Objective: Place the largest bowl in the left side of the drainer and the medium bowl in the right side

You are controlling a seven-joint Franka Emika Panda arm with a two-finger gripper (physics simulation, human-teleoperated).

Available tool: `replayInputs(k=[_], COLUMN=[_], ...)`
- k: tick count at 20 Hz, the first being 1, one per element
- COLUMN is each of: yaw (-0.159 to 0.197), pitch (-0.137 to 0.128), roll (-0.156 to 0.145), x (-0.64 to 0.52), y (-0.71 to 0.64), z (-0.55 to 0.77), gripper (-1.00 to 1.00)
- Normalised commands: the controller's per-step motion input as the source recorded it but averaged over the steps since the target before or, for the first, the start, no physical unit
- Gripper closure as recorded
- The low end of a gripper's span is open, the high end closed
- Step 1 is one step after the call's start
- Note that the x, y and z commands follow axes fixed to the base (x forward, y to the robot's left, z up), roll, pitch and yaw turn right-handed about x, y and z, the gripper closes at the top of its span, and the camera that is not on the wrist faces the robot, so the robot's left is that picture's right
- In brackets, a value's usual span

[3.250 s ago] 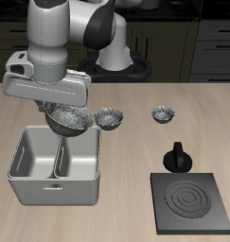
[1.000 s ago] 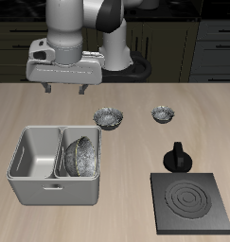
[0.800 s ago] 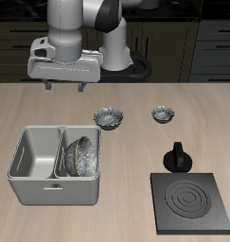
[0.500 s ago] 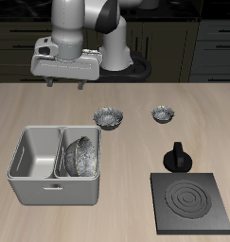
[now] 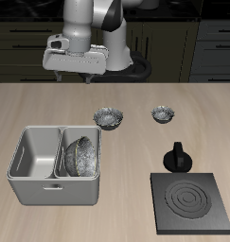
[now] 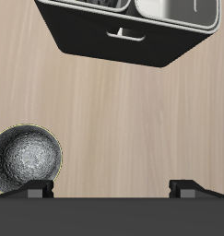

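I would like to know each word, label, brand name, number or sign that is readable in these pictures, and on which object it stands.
There is no readable text in either view.
Light grey two-compartment drainer: no label.
Grey-silver speckled bowls, one in the drainer and two on the table: only a crinkly pattern.
Black square stove plate: only concentric rings, no numbers.
Black knob-like object: no marking visible.
Gripper: no brand visible.

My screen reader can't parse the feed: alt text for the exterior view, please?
The largest bowl lies tilted in one compartment of the grey drainer; the other is empty. The gripper hovers high above the table, holding nothing. The medium bowl and a smaller bowl sit behind a black moka pot and stove plate.
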Motion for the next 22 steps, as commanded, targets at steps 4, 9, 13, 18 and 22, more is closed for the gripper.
replayInputs(k=[4,9,13,18,22], yaw=[-0.003,-0.03,-0.121,-0.016,0.002], pitch=[0.003,0.04,0.035,-0.004,0.029], roll=[-0.006,-0.031,-0.069,-0.004,0.007], x=[-0.17,0.04,0.07,-0.03,0.08], y=[0.15,0.25,0.17,0.09,0.14], z=[-0.08,-0.2,-0.1,-0.08,-0.32], gripper=[-1.0,-1.0,-1.0,-1.0,-1.0])
